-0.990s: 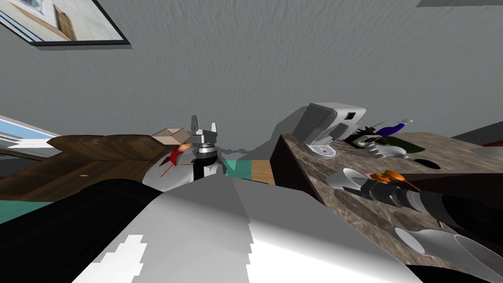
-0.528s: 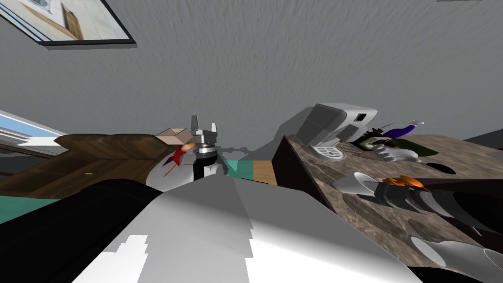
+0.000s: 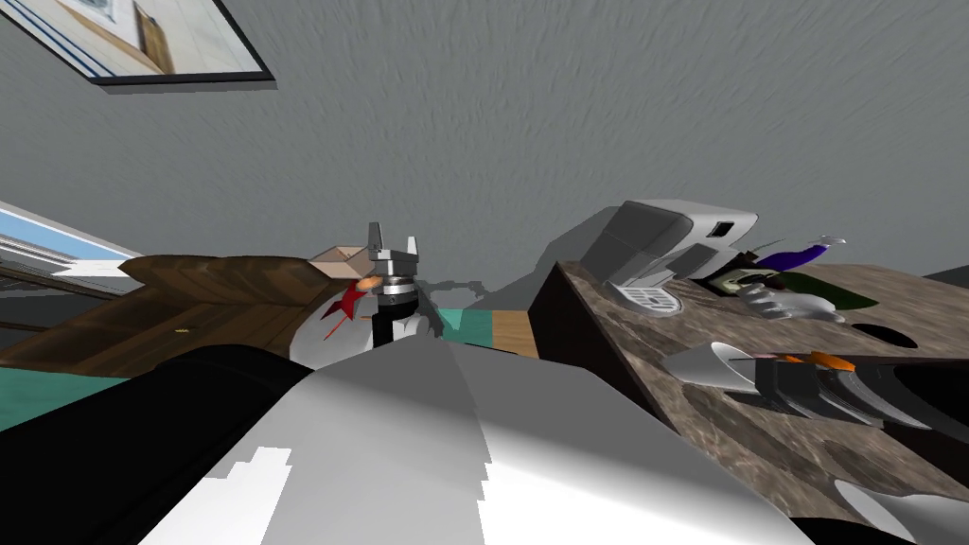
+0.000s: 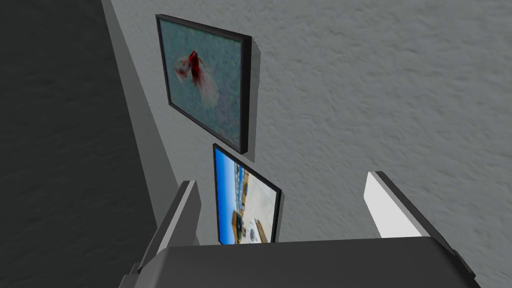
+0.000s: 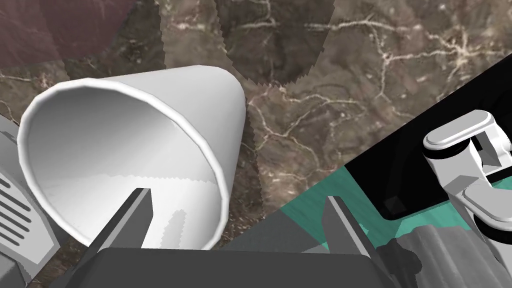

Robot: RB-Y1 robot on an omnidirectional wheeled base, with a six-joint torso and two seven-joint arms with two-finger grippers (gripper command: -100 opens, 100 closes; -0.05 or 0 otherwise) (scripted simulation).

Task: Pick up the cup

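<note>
A plain white cone-shaped cup [image 5: 130, 150] stands upright on a brown marbled counter [image 5: 325, 100]. My right gripper [image 5: 235, 210] is open at its mouth. One of its fingers [image 5: 132, 215] reaches inside the rim while the other stands outside, so the cup's wall lies between them. In the head view the cup [image 3: 710, 364] is at the right, with the right gripper [image 3: 771, 378] right behind it. My left gripper [image 3: 391, 248] is raised in the middle of that view, open and holding nothing [image 4: 280, 200].
On the counter [image 3: 662, 416] behind the cup stand a grey appliance [image 3: 662, 246], a white glove-like thing [image 3: 785, 303] and a purple item. A second white vessel [image 3: 899, 511] sits nearer me. A wooden table [image 3: 208, 293] with a cardboard box [image 3: 341, 257] is at the left.
My head has turned, so the counter and its things slid right and down in the picture. The right gripper has stayed at the cup's mouth, with its forearm lower. The left arm is unmoved.
</note>
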